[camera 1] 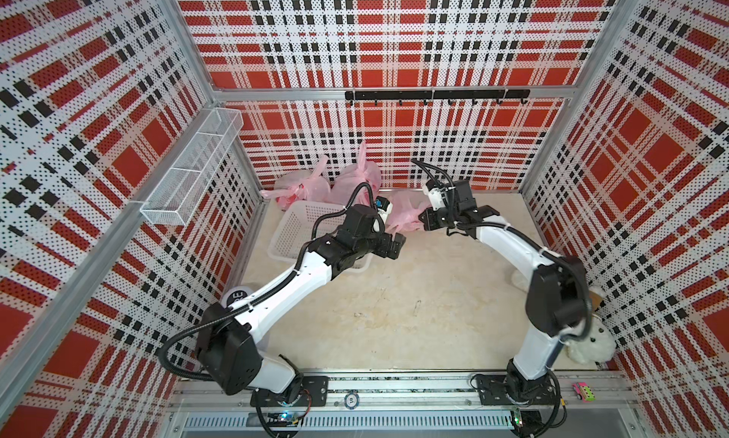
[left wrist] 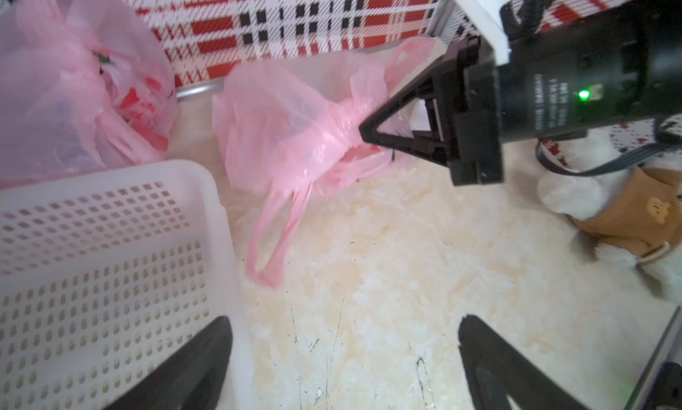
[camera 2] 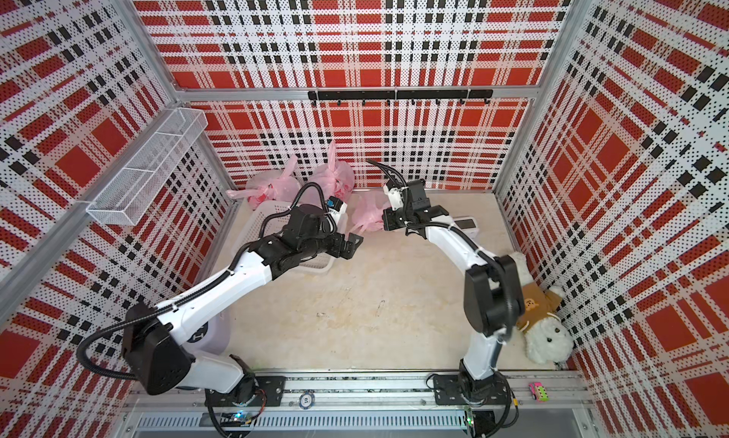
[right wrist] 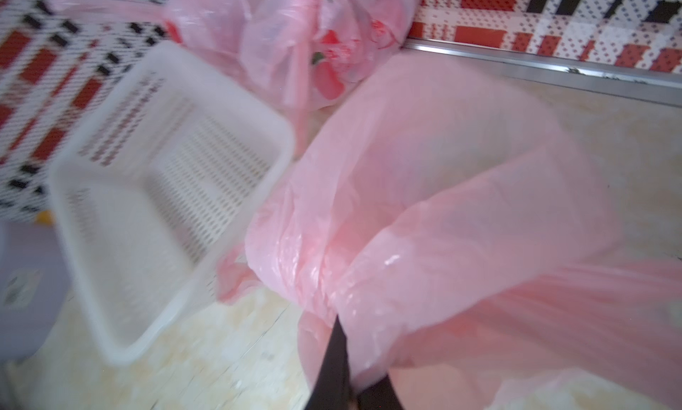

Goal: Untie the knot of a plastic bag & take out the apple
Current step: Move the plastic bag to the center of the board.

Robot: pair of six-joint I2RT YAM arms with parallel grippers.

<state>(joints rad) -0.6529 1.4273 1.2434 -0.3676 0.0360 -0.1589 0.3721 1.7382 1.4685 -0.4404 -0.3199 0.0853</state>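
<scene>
A pink plastic bag [camera 1: 406,215] [camera 2: 367,217] lies on the table between my two grippers, its neck twisted into a knot [left wrist: 343,125]. My right gripper [camera 1: 425,219] [left wrist: 365,129] [right wrist: 350,371] is shut on the bag at that knot, and pink film [right wrist: 443,205] bunches over its tips. My left gripper [camera 1: 398,244] [left wrist: 343,356] hangs open and empty a short way in front of the bag, beside the basket. One loose handle loop [left wrist: 273,234] trails toward it. The apple is hidden.
A white perforated basket [camera 1: 300,227] [left wrist: 110,242] [right wrist: 166,190] sits left of the bag. Two more tied pink bags [camera 1: 303,185] [camera 1: 359,175] lean on the back wall. A plush toy [camera 2: 544,329] lies at the right wall. A wire shelf [camera 1: 193,168] hangs on the left wall.
</scene>
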